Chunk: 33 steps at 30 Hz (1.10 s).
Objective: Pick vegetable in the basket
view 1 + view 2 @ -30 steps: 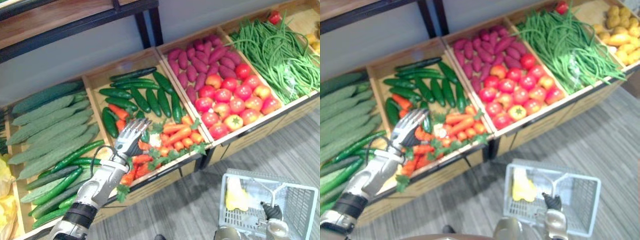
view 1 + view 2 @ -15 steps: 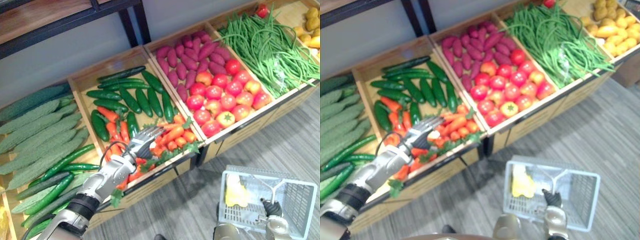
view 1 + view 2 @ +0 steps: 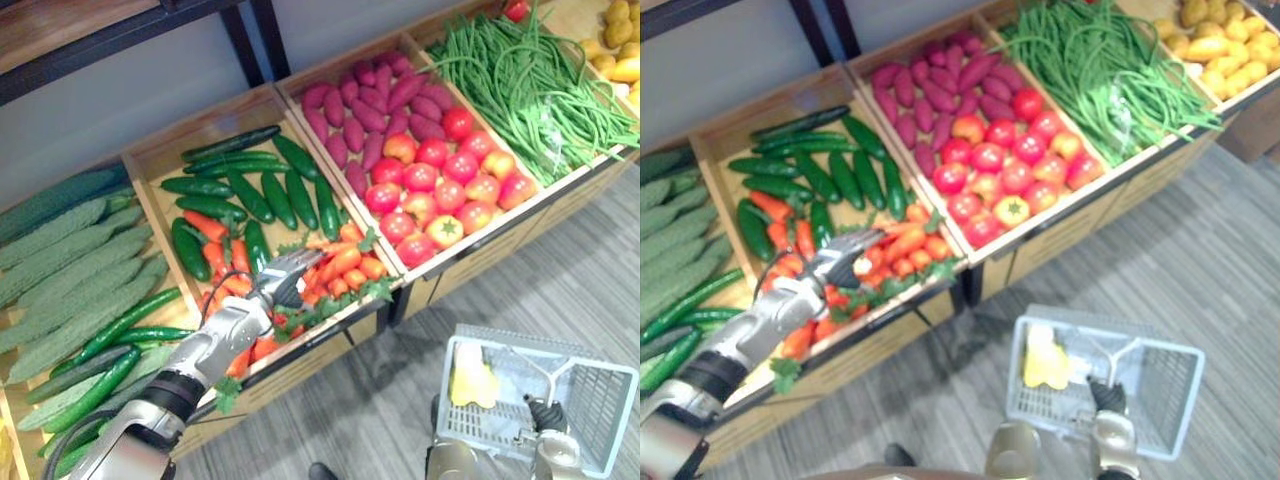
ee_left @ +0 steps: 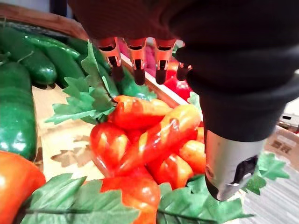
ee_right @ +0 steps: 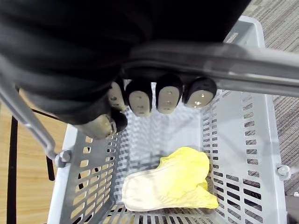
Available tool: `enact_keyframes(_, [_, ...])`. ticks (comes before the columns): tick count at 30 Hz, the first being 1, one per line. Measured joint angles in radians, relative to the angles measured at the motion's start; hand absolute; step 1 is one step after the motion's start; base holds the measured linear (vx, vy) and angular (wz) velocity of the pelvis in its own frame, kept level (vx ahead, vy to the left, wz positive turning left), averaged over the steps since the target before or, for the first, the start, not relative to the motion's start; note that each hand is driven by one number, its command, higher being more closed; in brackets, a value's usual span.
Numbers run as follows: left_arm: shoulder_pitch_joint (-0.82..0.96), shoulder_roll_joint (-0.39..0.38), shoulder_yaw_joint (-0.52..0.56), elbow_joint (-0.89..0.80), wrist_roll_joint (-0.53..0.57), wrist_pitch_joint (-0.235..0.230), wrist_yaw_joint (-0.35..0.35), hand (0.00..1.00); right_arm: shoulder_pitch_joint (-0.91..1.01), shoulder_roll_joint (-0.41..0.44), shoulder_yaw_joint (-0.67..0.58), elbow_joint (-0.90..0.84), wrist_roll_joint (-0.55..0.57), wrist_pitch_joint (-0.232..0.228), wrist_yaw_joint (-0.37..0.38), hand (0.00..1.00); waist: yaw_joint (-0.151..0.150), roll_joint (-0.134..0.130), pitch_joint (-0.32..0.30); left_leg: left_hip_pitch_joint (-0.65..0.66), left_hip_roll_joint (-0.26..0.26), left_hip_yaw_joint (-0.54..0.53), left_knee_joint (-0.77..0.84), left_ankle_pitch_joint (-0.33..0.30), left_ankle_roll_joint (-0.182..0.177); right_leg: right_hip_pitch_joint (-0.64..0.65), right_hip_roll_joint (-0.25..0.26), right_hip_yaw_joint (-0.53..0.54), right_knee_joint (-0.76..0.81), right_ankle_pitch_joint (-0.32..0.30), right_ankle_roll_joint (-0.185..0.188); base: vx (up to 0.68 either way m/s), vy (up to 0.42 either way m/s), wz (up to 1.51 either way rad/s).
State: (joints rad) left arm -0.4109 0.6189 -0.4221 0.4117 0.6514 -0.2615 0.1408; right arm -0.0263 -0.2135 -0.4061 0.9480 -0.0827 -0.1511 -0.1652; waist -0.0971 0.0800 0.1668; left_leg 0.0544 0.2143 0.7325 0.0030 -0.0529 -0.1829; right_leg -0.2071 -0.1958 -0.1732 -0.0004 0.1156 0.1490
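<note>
Orange carrots with green leaves [image 3: 340, 265] fill the front of the second wooden crate. My left hand [image 3: 275, 285] hovers just above them, open, fingers [image 4: 136, 56] straight and reaching across the pile [image 4: 145, 140], holding nothing. Down at the right, my right hand [image 3: 1108, 435] is shut on the metal handle [image 5: 210, 70] of a grey plastic basket [image 3: 600, 395] that hangs over the floor. One pale yellow cabbage [image 5: 168, 184] lies in the basket.
Dark cucumbers [image 3: 265, 190] lie behind the carrots in the same crate. Bitter gourds [image 3: 70, 270] fill the left crate, purple sweet potatoes [image 3: 370, 110] and tomatoes [image 3: 440, 185] the right one, then green beans [image 3: 530, 80] and potatoes [image 3: 1210, 40]. Grey floor lies in front.
My left hand has moved slightly right and lower, still over the carrot pile. The view has shifted too. The right hand still holds the basket handle.
</note>
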Motion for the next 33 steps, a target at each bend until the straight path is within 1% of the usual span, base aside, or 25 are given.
enact_keyframes(4, [-0.028,-0.047,0.031,0.036,0.003,0.029,0.012,0.0,0.0,0.002,-0.02,0.0,0.0,0.002,0.0,1.0,0.017,-0.002,0.007,-0.005,0.0,-0.002,0.0,0.0,0.0,-0.006,-0.001,-0.001,0.004,-0.001,-0.001,-0.04,-0.031,0.02])
enact_keyframes(6, [-0.033,-0.054,0.056,0.037,0.004,0.039,0.015,0.0,-0.008,0.002,-0.02,-0.005,0.0,0.002,0.0,1.0,0.019,-0.003,0.01,-0.028,0.001,-0.003,0.003,0.0,0.0,-0.032,-0.002,-0.001,0.011,-0.001,-0.001,-0.05,-0.046,0.02])
enact_keyframes(9, [-0.049,-0.073,0.06,0.061,0.004,0.055,0.015,0.0,-0.015,0.002,-0.02,-0.012,0.001,0.001,0.0,1.0,0.018,-0.005,0.022,-0.034,0.007,-0.002,0.01,0.0,0.0,-0.041,0.001,0.001,0.019,-0.003,-0.004,-0.03,-0.045,-0.02])
enact_keyframes(17, [-0.096,-0.086,0.067,0.079,0.004,0.067,0.015,0.0,-0.031,0.005,-0.02,-0.031,0.003,0.001,0.0,1.0,0.018,-0.013,0.05,-0.054,0.011,0.002,0.023,0.0,0.0,-0.069,0.002,0.009,0.024,-0.003,-0.004,-0.02,-0.03,-0.02])
enact_keyframes(21, [-0.112,-0.106,0.067,0.107,0.004,0.069,0.021,0.0,-0.045,0.005,-0.02,-0.032,0.003,0.001,-0.001,1.0,0.017,-0.016,0.056,-0.066,0.014,0.01,0.028,0.0,0.0,-0.089,0.005,0.02,0.036,-0.003,-0.004,-0.03,-0.026,-0.05])
enact_keyframes(24, [-0.129,-0.106,0.066,0.117,0.007,0.073,0.023,0.0,-0.056,0.007,-0.019,-0.032,0.003,0.001,-0.001,1.0,0.018,-0.025,0.065,-0.071,0.018,0.025,0.035,0.0,0.0,-0.102,0.009,0.032,0.036,-0.003,-0.004,-0.04,-0.034,-0.08])
enact_keyframes(27, [-0.149,-0.11,0.058,0.124,0.027,0.075,0.024,0.0,-0.059,0.009,-0.019,-0.037,0.003,0.0,-0.001,1.0,0.016,-0.026,0.073,-0.07,0.022,0.032,0.036,-0.001,-0.001,-0.108,0.012,0.042,0.036,-0.003,-0.004,-0.04,-0.036,-0.1])
enact_keyframes(29, [-0.168,-0.116,0.041,0.159,0.031,0.077,0.027,0.0,-0.06,0.01,-0.018,-0.038,0.004,0.0,-0.001,1.0,0.016,-0.026,0.074,-0.07,0.023,0.04,0.036,-0.002,-0.003,-0.112,0.015,0.047,0.036,-0.003,-0.004,-0.03,-0.029,-0.1])
enact_keyframes(30, [-0.177,-0.12,0.036,0.178,0.033,0.077,0.029,1.0,-0.06,0.012,-0.018,-0.041,0.004,0.0,-0.001,1.0,0.017,-0.027,0.074,-0.07,0.024,0.051,0.036,-0.003,-0.005,-0.119,0.017,0.053,0.037,-0.003,-0.004,-0.04,-0.03,-0.14])
enact_keyframes(33, [-0.189,-0.128,0.036,0.198,0.043,0.085,0.04,1.0,-0.06,0.014,-0.018,-0.051,0.005,0.0,-0.003,1.0,0.017,-0.026,0.078,-0.069,0.024,0.059,0.039,-0.003,-0.005,-0.124,0.019,0.063,0.038,-0.003,-0.004,-0.03,-0.028,-0.09])
